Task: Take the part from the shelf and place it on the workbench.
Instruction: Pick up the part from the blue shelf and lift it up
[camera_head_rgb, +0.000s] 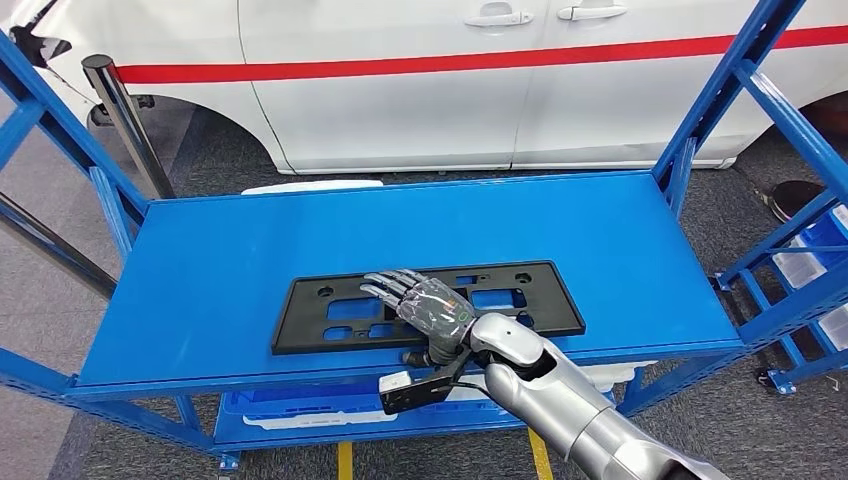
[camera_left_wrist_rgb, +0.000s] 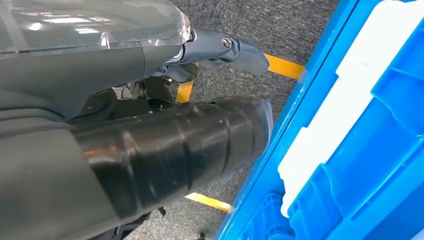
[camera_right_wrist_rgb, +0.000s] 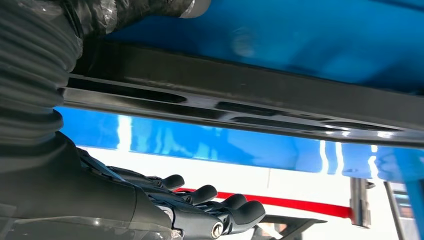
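Lower the right hand (camera_head_rgb: 425, 308), fingers spread flat and holding nothing, onto the near middle of the black part (camera_head_rgb: 330, 314) lying flat on the blue shelf (camera_head_rgb: 640, 250), then curl under its near edge and lift level.

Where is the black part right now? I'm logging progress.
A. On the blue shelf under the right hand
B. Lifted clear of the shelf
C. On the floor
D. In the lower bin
A: the part lies flat on the shelf, with the right hand over its middle.
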